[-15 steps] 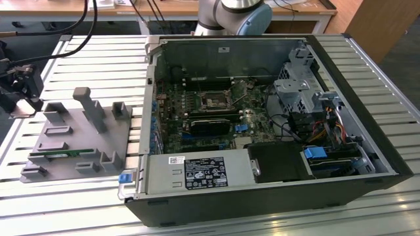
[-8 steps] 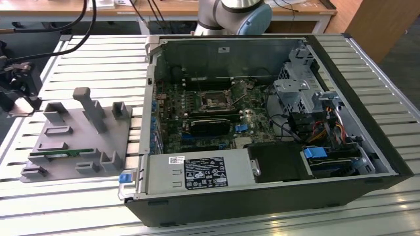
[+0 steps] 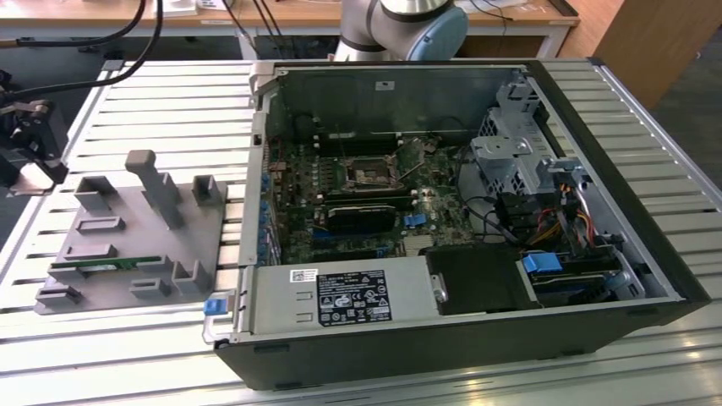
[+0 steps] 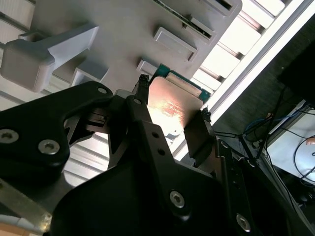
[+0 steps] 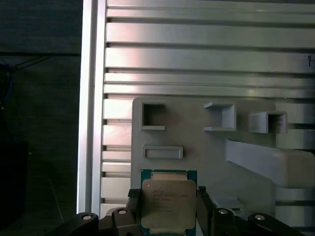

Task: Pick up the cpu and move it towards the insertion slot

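Your gripper (image 5: 168, 193) is clamped on the cpu (image 5: 168, 209), over the grey tray (image 5: 206, 147) on the table (image 5: 197, 49). In the exterior view, the slot (image 3: 373, 173) lies well apart, at 3 o'clock.

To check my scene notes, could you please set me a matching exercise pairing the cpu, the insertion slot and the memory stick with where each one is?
1. cpu
2. insertion slot
3. memory stick

A. on the motherboard inside the open computer case
B. lying on the grey fixture plate
C. held in the gripper

Pairs: 1-C, 2-A, 3-B.
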Controlling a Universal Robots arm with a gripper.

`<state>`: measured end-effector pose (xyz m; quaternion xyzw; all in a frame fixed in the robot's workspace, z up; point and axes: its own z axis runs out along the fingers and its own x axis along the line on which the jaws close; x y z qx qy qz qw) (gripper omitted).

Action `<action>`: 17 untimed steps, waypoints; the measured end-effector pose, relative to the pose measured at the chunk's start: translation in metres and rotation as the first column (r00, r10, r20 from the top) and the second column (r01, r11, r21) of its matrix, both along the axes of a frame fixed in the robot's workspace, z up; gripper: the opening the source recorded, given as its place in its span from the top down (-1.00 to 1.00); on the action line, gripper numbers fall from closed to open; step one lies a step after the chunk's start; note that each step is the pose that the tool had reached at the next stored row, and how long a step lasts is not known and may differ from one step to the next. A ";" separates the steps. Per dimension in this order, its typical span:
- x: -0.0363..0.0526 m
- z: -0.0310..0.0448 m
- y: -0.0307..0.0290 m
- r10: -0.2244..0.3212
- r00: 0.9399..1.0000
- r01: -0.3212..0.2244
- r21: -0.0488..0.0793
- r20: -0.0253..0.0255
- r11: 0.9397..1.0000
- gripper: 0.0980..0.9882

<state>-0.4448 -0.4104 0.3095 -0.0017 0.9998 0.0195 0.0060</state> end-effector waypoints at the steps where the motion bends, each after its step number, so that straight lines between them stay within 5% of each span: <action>1: 0.0000 0.0013 0.0000 0.000 1.000 0.000 0.000 0.000 1.000 0.01; 15: 0.0000 0.0201 0.0002 0.000 1.000 0.000 0.000 0.000 1.000 0.01; 17: 0.0000 0.0284 0.0003 0.000 1.000 0.000 0.000 0.000 1.000 0.01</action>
